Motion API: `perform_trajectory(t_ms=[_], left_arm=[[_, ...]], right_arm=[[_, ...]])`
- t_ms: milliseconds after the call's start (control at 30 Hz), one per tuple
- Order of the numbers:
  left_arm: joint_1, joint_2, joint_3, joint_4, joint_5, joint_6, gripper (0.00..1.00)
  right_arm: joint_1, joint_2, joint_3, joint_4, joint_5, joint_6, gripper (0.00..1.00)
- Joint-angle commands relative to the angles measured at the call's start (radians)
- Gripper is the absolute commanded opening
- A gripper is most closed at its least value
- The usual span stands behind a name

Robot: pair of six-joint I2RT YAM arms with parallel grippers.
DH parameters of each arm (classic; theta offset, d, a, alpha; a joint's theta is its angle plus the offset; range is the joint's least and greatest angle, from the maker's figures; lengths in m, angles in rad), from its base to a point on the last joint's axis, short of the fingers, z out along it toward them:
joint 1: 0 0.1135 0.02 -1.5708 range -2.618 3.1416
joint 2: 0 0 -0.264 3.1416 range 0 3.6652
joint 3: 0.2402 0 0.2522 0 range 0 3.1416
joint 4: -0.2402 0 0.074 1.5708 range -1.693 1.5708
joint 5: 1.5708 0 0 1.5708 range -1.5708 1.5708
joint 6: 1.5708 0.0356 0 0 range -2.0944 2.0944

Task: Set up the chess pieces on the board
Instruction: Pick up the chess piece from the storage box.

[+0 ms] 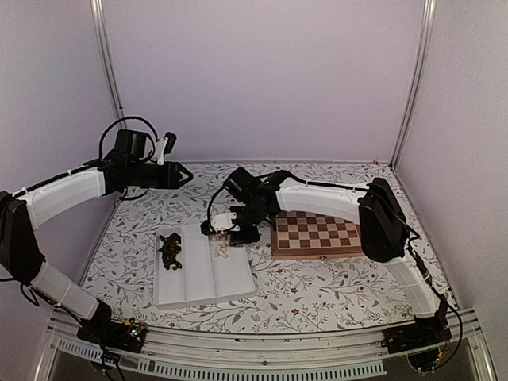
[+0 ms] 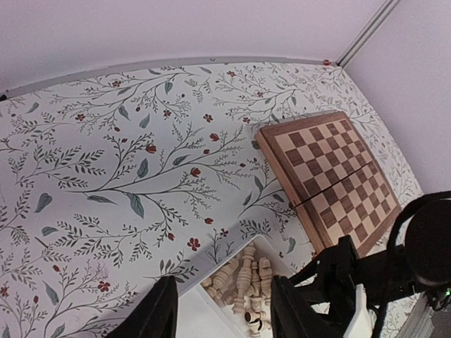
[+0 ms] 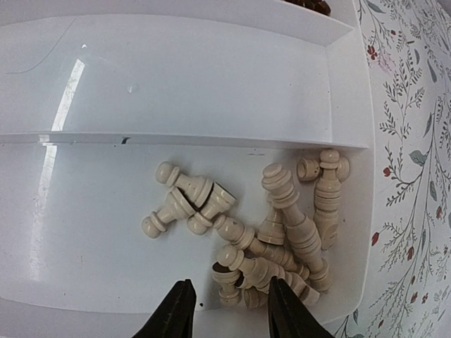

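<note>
Right gripper (image 3: pixel 225 313) is hovering part-open, empty, over cream pieces (image 3: pixel 271 236) lying heaped in tray (image 3: pixel 176 77) end compartment. Left gripper (image 2: pixel 222 310) is hanging open, empty. Board (image 1: pixel 316 234) is sitting beside tray.

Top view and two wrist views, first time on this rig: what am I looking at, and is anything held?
The left arm and right arm each end in a two-finger gripper, working over a floral table. The top view looks down from behind them; each wrist view looks past that arm's own fingers. The left gripper is raised, open, empty. The right gripper hangs open over cream chess pieces in one end compartment of the white tray; dark pieces lie in the other end. The board beside it holds no pieces.
</note>
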Motion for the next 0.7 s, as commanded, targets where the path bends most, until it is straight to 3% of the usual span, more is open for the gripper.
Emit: perform_trajectory(t_ms=[0,667], left_arm=[[0.012,-0.037,-0.009,0.015,0.024,-0.005,0.46],[0.012,-0.059,-0.022,0.029,0.064,-0.016,0.48]], right_arm=[[0.014,0.043,0.035,0.005,0.048,-0.015,0.40],[0.066,0.135,0.056,0.076,0.231,-0.039,0.44]])
